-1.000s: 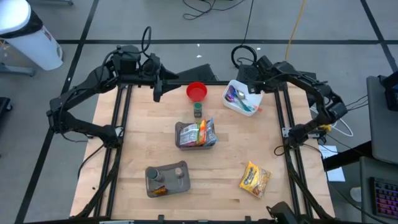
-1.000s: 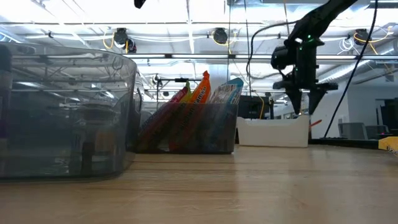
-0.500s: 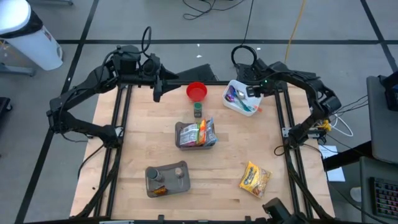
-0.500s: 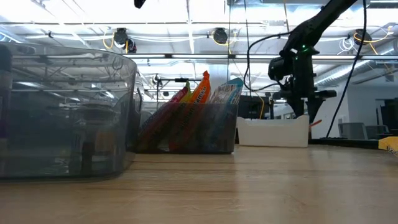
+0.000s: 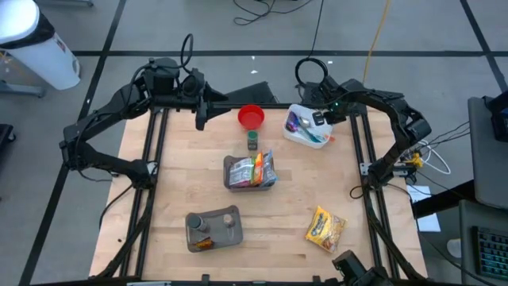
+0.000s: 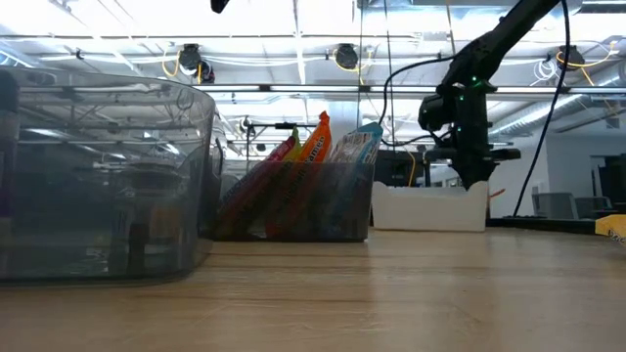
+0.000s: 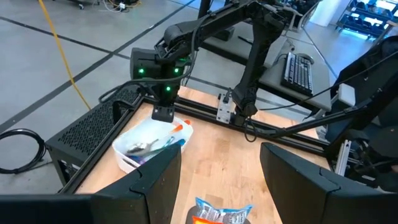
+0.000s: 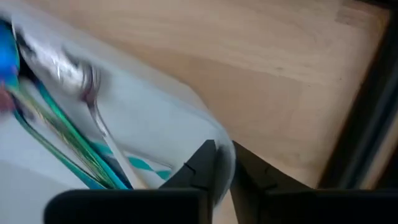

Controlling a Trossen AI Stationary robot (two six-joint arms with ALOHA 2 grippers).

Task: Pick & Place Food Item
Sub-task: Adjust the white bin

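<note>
A white bin [image 5: 306,129] of utensils, with a spoon [image 8: 81,78] inside, stands at the table's far right. My right gripper [image 5: 318,118] points down at the bin's right rim, its fingers closed on it. A yellow snack bag [image 5: 325,229] lies flat near the front right. A grey bin [image 5: 251,172] with upright snack packs [image 6: 313,156] sits mid-table. My left gripper [image 7: 221,186] hangs open above the far left edge and holds nothing. My right gripper pinches the white bin's thin wall at its rim [image 8: 225,163], near a corner on the bin's right side. One finger [image 8: 199,168] is inside the bin and the other outside. The fingers come from above, pointing down. The bin stands on the table.
A red bowl [image 5: 251,116] and a small green jar [image 5: 252,141] stand at the far middle. A grey container [image 5: 213,229] sits near the front left and looms large in the low view [image 6: 98,176]. Black frame rails [image 5: 359,159] run along both table sides.
My right gripper has sunk down to the white bin, shifting slightly toward the table's left, and its fingers have shut on the bin's rim. The bin has stayed where it was. My left arm has kept still.
</note>
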